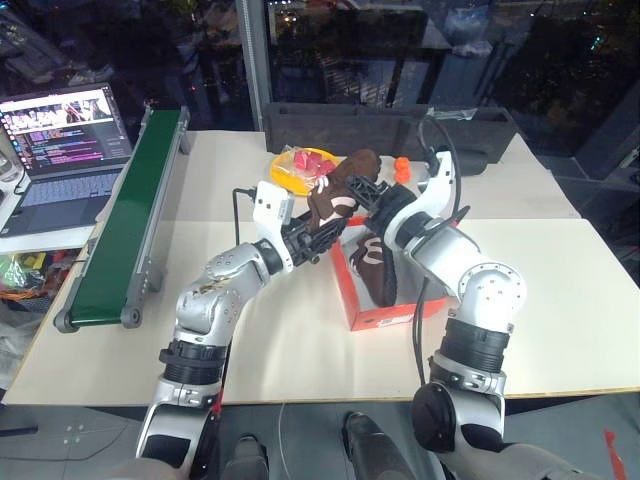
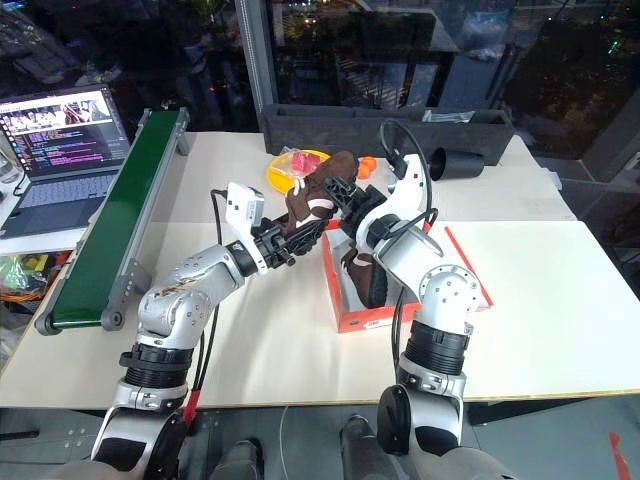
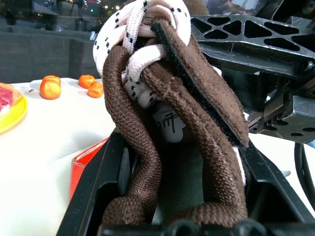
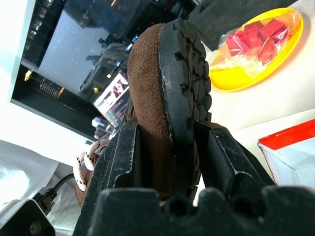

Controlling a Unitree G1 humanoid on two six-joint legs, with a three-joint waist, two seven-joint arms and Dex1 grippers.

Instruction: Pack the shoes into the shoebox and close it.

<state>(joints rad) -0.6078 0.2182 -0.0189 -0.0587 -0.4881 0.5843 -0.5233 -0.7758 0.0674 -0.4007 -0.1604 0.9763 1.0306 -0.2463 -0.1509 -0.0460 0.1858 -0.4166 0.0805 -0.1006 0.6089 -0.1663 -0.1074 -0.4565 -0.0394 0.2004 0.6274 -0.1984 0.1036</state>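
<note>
Both arms (image 1: 215,300) are clad in silver-grey shells with black joints. White wrist modules (image 1: 272,205) and black cables (image 1: 417,330) are seen.

a pale cream table (image 1: 560,300) carries everything. on it, near the middle, sits the red-orange shoebox (image 1: 385,315), open, with one dark brown shoe (image 1: 375,265) lying inside. behind it rests a yellow plate (image 1: 285,172) holding red pieces, and just beside that lie a few small orange balls (image 1: 401,170). along the table's far edge stands a long black tray (image 1: 340,128), with a black cylinder (image 2: 456,162) on its side next to it. a green conveyor belt (image 1: 125,225) runs down the table's left side
</note>
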